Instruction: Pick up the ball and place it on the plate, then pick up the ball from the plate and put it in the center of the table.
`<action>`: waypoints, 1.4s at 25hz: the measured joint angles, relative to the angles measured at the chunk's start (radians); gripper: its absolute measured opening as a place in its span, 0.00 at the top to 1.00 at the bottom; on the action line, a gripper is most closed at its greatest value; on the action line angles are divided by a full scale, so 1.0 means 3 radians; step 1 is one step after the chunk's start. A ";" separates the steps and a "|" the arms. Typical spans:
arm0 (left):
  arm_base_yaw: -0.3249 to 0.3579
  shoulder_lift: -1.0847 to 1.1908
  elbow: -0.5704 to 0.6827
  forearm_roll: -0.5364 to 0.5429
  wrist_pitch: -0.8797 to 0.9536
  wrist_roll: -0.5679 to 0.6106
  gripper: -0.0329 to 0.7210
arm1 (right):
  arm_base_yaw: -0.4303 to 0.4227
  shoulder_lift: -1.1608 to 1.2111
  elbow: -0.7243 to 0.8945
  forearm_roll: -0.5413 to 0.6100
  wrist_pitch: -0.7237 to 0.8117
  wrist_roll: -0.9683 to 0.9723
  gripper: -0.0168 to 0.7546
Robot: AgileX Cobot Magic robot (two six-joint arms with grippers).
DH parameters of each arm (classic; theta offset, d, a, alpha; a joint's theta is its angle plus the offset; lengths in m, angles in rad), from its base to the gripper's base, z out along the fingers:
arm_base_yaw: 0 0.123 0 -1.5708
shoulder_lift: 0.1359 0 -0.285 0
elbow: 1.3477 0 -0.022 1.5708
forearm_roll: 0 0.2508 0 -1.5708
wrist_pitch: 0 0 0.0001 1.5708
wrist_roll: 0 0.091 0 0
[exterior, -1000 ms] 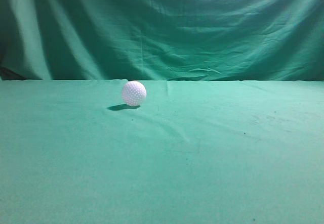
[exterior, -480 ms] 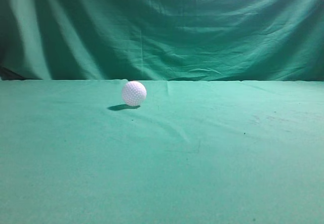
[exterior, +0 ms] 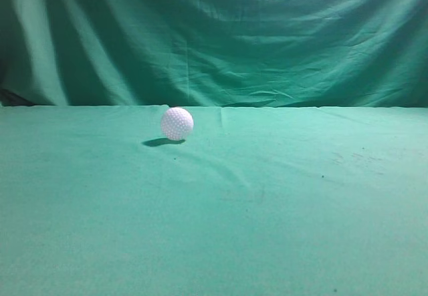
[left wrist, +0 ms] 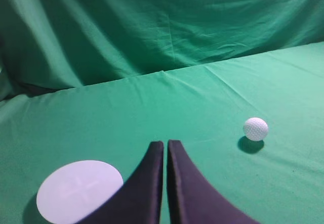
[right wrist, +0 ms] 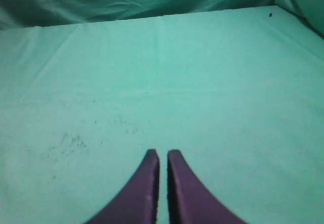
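The white dimpled ball [exterior: 176, 123] rests on the green cloth table [exterior: 281, 202], left of the middle and toward the back. It also shows in the left wrist view [left wrist: 255, 128], ahead and to the right of my left gripper [left wrist: 165, 144], which is shut and empty. A flat white round plate [left wrist: 76, 190] lies on the cloth just left of the left fingers; it is out of the exterior view. My right gripper [right wrist: 162, 153] is shut and empty over bare cloth. Neither gripper shows in the exterior view.
A draped green cloth backdrop [exterior: 214, 35] hangs behind the table's far edge. Small dark specks [right wrist: 71, 140] mark the cloth ahead of the right gripper.
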 joint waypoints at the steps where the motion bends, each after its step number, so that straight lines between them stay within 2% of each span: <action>1: 0.0000 -0.0079 0.0071 0.0000 -0.0014 -0.0035 0.96 | 0.0000 0.0000 0.0000 0.0000 0.0000 0.0000 0.92; 6: 0.0000 -0.0154 0.0348 0.0000 -0.0038 -0.0231 0.96 | 0.0000 0.0000 0.0000 0.0000 0.0008 -0.0001 0.92; 10: 0.0000 -0.0157 0.0354 0.0039 -0.0032 -0.0330 0.96 | 0.0000 0.0000 0.0000 0.0000 0.0008 -0.0001 0.92; 16: 0.0000 -0.0157 0.0354 0.0289 -0.0039 -0.0386 0.96 | 0.0000 0.0000 0.0002 0.0000 0.0009 -0.0001 0.92; 17: 0.0000 -0.0157 0.0354 0.0428 -0.0039 -0.0481 0.96 | 0.0000 0.0000 0.0002 0.0000 0.0009 -0.0001 0.92; 18: 0.0000 -0.0157 0.0354 0.0625 -0.0039 -0.0744 0.96 | 0.0000 0.0000 0.0002 0.0000 0.0009 -0.0001 0.92; 23: 0.0000 -0.0157 0.0354 0.2529 0.0155 -0.3040 0.96 | 0.0000 0.0000 0.0002 0.0000 0.0009 -0.0001 0.92; 25: 0.0000 -0.0157 0.0354 0.2955 0.0167 -0.3466 0.96 | 0.0000 0.0000 0.0002 0.0000 0.0009 -0.0001 0.92; 28: 0.0000 -0.0157 0.0354 0.3208 0.0167 -0.3600 0.96 | 0.0000 0.0000 0.0002 0.0000 0.0009 0.0006 0.92; 35: 0.0000 -0.0157 0.0354 0.3245 0.0167 -0.3553 0.96 | 0.0000 0.0000 0.0002 0.0000 0.0009 0.0010 0.92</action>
